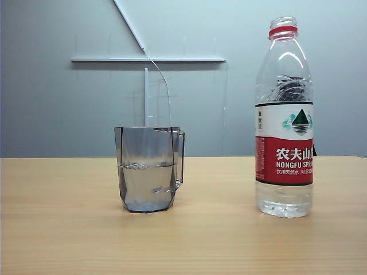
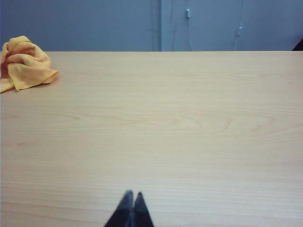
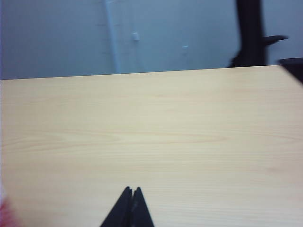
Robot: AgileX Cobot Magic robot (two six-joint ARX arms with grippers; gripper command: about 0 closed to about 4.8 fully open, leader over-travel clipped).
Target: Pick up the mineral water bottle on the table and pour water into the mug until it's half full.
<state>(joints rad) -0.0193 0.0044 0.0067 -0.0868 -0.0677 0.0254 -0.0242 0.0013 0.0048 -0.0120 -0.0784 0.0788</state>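
yellow cloth (image 2: 23, 62) cropped, bottle label (image 1: 285, 143) cut off

The right gripper (image 3: 132, 191), its dark pointed fingertips pressed together, hangs low above the flat light-tan wood-grain table (image 3: 156, 127). Beyond the far edge stands a pale grey-blue wall (image 3: 61, 38).

A crumpled yellow-orange cloth (image 2: 23, 61) lies in a heap at about ten o'clock in the left wrist view, close to the far edge of the wood surface. Behind everything runs a grey-blue wall (image 1: 51, 103). On it, at around eleven o'clock in the exterior view, a thin white horizontal bar (image 1: 149, 59) meets a slanted white strip (image 1: 129, 24) coming down from twelve o'clock.
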